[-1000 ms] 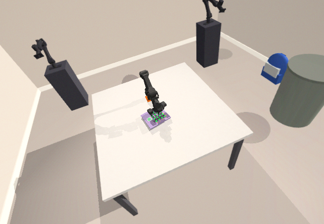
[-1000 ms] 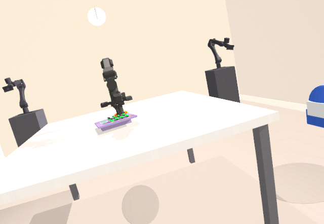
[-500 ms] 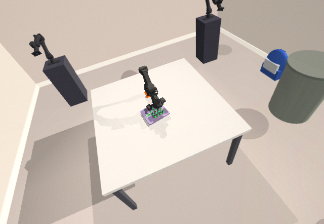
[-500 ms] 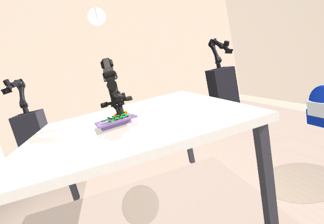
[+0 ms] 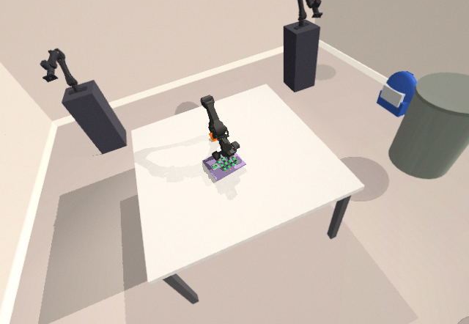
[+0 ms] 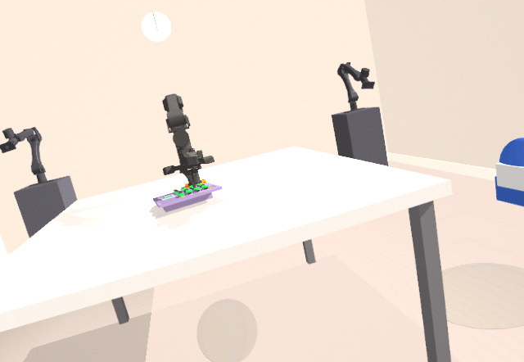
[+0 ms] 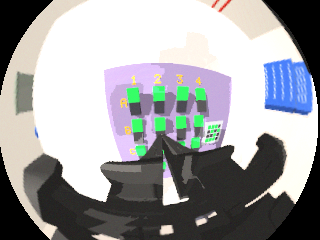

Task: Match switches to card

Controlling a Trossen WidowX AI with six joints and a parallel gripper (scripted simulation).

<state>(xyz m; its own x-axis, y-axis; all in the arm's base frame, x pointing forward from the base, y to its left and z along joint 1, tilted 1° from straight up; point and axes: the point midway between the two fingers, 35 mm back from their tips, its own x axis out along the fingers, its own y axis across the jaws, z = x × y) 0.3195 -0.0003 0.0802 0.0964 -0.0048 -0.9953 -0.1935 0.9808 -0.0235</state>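
A purple switch panel [image 5: 216, 171] [image 6: 169, 201] [image 7: 114, 87] lies on the white table [image 5: 264, 168] [image 6: 295, 188]. It carries a grid of rocker switches [image 7: 159, 102] with green and dark grey halves, under orange column numbers. The small card [image 7: 214, 132] lies at the panel's right edge in the wrist view. My gripper [image 7: 160, 136] [image 5: 224, 155] [image 6: 193, 182] is shut and empty. Its tips point down on the near part of the grid, by the second and third columns. The nearest row is partly hidden behind the fingers.
Two dark pedestals [image 5: 94, 116] [image 5: 300, 57] with camera arms stand beyond the table. A grey bin [image 5: 431, 127] and a blue object [image 5: 396, 93] stand at the right of the room.
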